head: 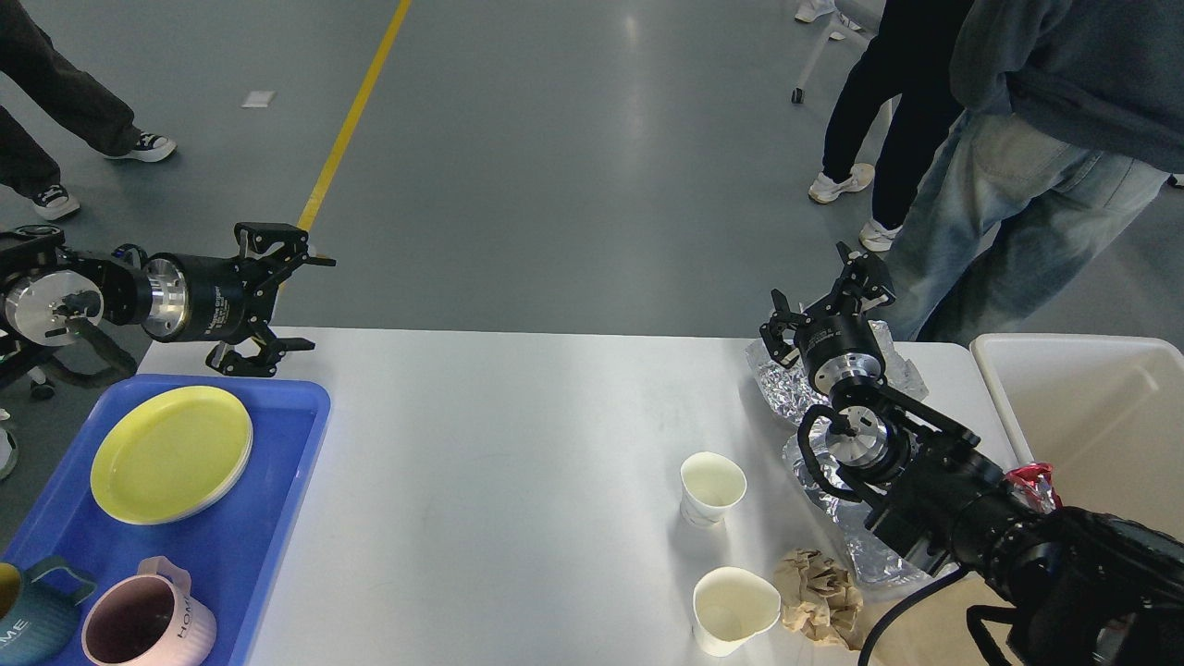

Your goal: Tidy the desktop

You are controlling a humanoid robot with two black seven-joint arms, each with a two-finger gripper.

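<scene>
White desktop [518, 481], blue tray [277, 518] at left, two paper cups [712, 488], crumpled foil [786, 388], brown paper wad [819, 597]

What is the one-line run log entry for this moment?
left gripper: open, empty, above desktop | right gripper: open, over foil

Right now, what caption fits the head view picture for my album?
Both open end effectors, left and right, hover over a desktop with cups, foil and a blue tray.

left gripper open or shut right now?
Open. The left gripper has its two fingers spread well apart, one above the other, with nothing between them, at the table's far left corner beyond the blue tray.
</scene>
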